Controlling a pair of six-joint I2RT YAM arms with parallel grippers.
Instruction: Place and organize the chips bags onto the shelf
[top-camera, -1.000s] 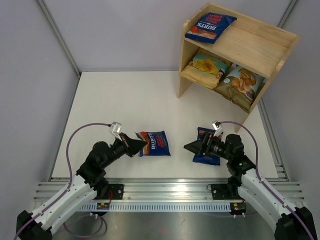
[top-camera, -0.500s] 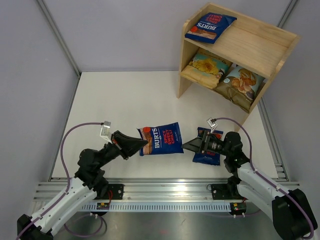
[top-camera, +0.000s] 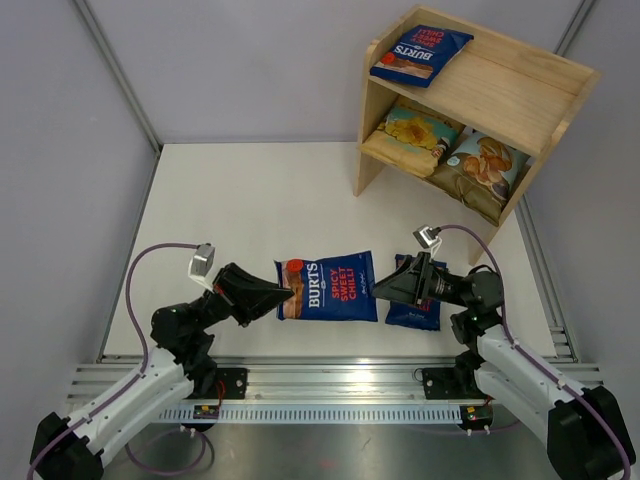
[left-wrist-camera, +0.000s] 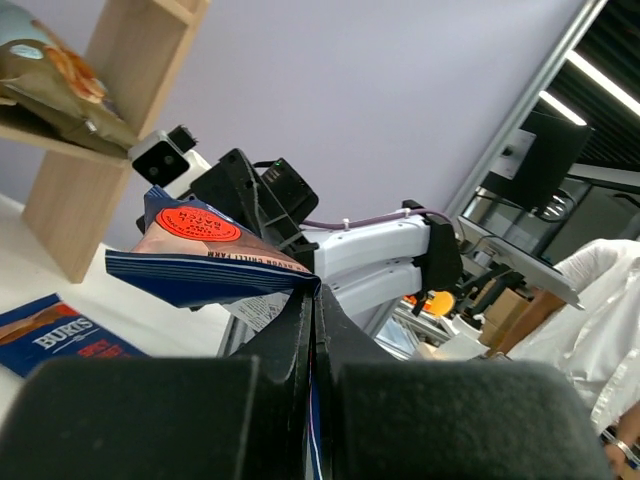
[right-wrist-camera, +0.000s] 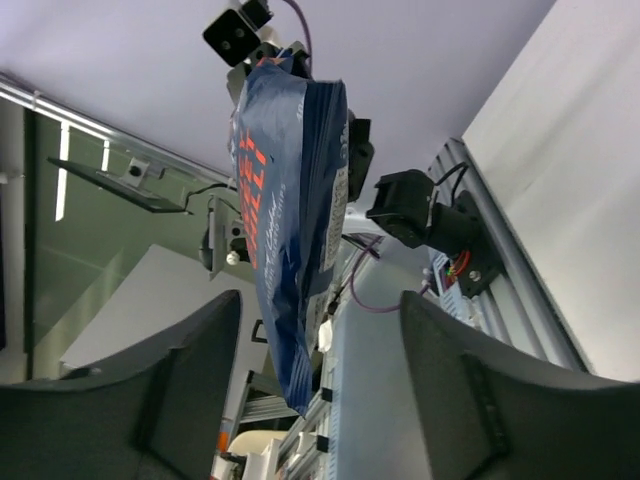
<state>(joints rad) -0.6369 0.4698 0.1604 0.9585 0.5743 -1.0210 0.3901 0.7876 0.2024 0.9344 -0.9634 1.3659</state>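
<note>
My left gripper (top-camera: 283, 296) is shut on the left edge of a dark blue Burts bag (top-camera: 328, 287) and holds it flat above the table; the same bag shows in the left wrist view (left-wrist-camera: 200, 255) and the right wrist view (right-wrist-camera: 290, 230). My right gripper (top-camera: 384, 289) is open, its jaws facing the bag's right edge, a little apart from it. A second Burts bag (top-camera: 414, 310) lies on the table under the right arm. A third Burts bag (top-camera: 420, 52) lies on the wooden shelf's (top-camera: 530, 95) top tier. The tan-yellow bag (top-camera: 415, 135) and light blue Cassava bag (top-camera: 483, 163) sit on the lower tier.
The white table (top-camera: 250, 200) has grey walls left and behind it. An aluminium rail (top-camera: 330, 385) with both arm bases runs along the near edge. The shelf stands at the back right corner.
My left gripper has lifted the Burts bag off the table and raised it higher. My right gripper has risen and turned to face the bag's right edge.
</note>
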